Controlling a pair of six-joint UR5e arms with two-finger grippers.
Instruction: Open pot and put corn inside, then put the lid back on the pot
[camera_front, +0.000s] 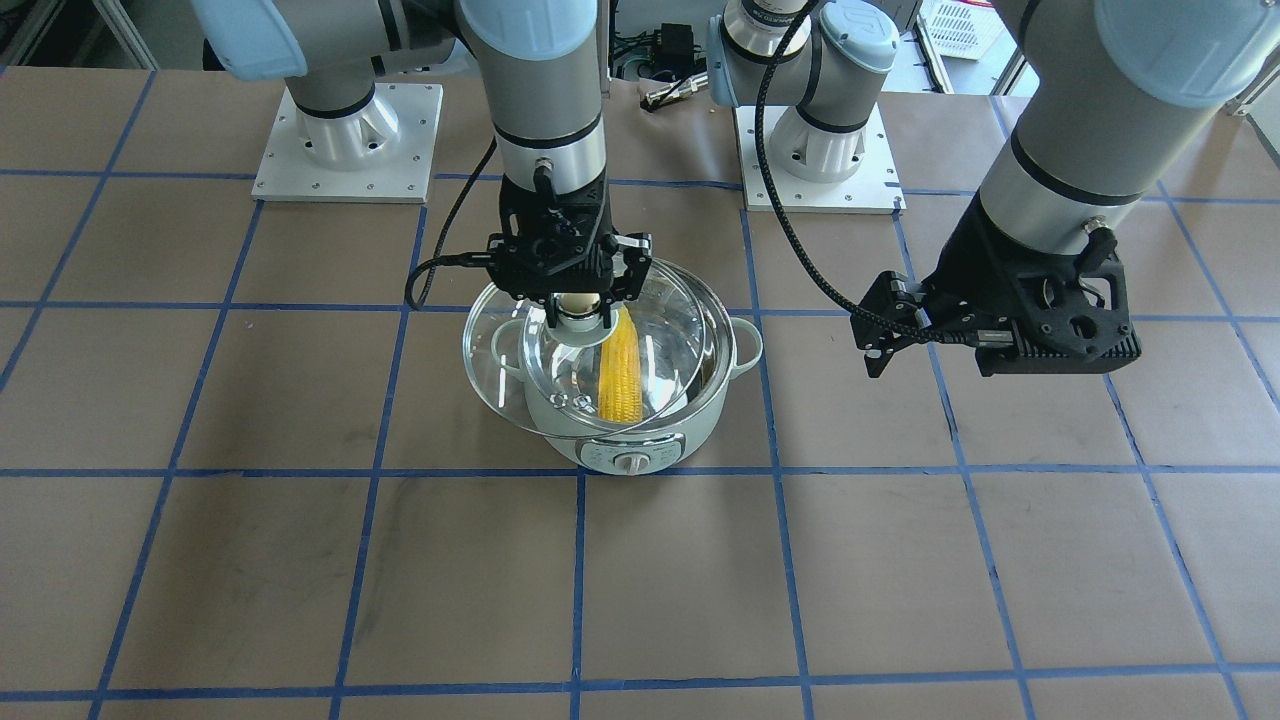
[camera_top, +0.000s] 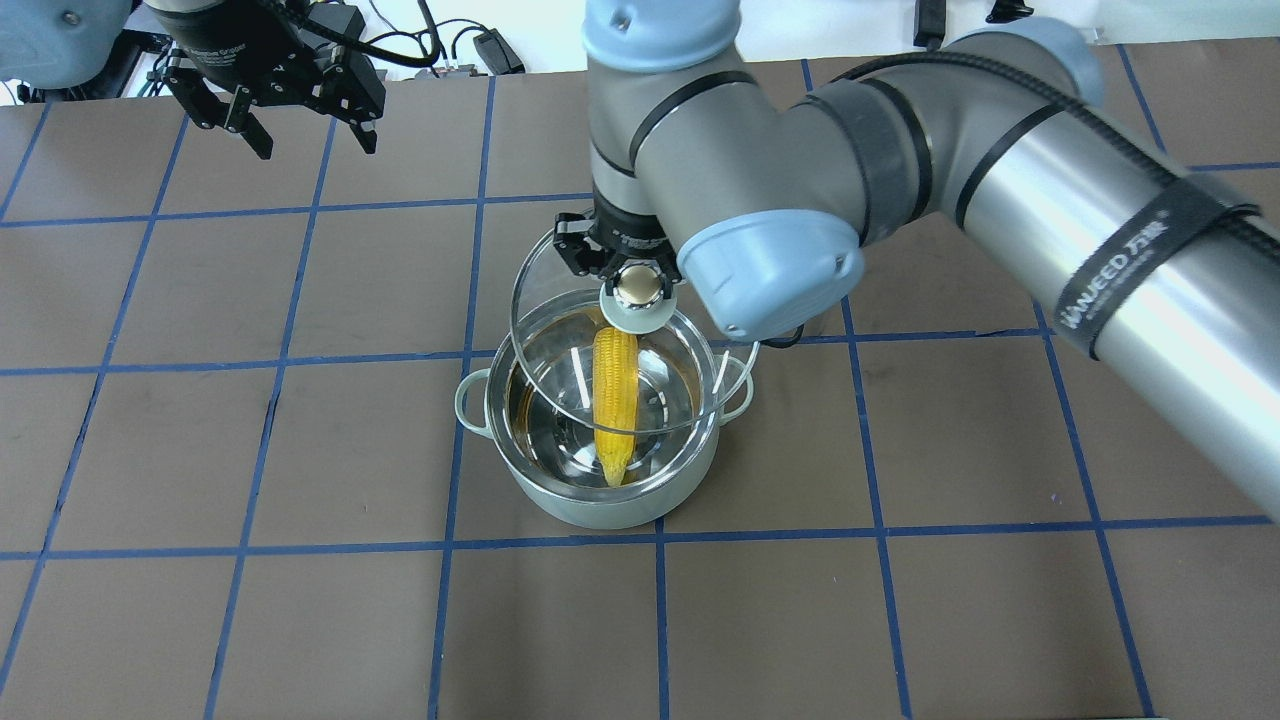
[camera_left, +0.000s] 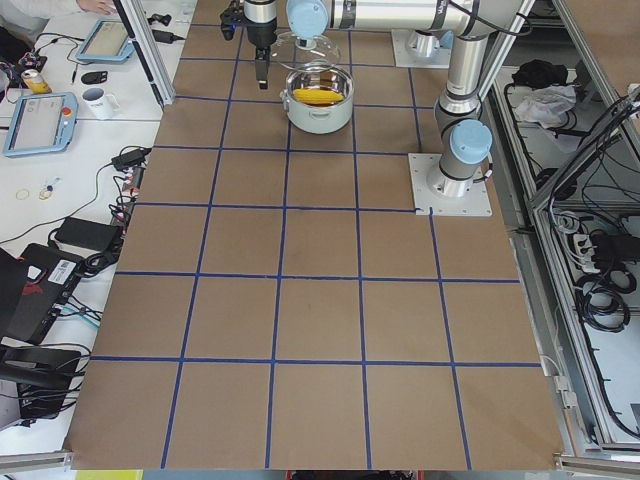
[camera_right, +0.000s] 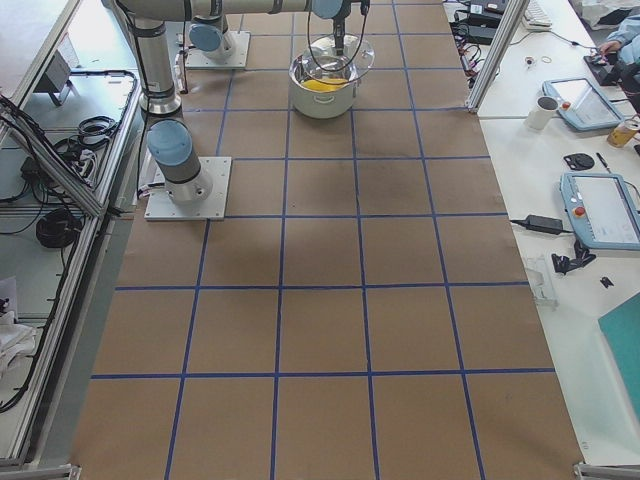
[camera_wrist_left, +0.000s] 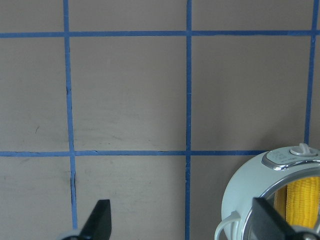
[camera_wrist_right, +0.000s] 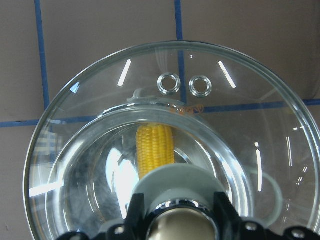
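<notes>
The pale mint-green pot (camera_front: 640, 452) stands mid-table, its dial facing away from the robot. The yellow corn (camera_front: 619, 368) lies inside it, and also shows in the overhead view (camera_top: 615, 400). My right gripper (camera_front: 578, 305) is shut on the knob (camera_top: 640, 288) of the clear glass lid (camera_front: 497, 362). It holds the lid slightly above the pot's rim, offset toward the robot's right. In the right wrist view the lid (camera_wrist_right: 175, 65) fills the frame, with the corn (camera_wrist_right: 155, 145) visible through it. My left gripper (camera_front: 880, 342) is open and empty, hovering apart from the pot on my left.
The table is brown with a blue tape grid. Both arm base plates (camera_front: 345, 140) sit at the robot's edge. The left wrist view shows the pot's panel side (camera_wrist_left: 280, 160) at its lower right. Operators' desks with tablets (camera_left: 40, 120) flank the far side.
</notes>
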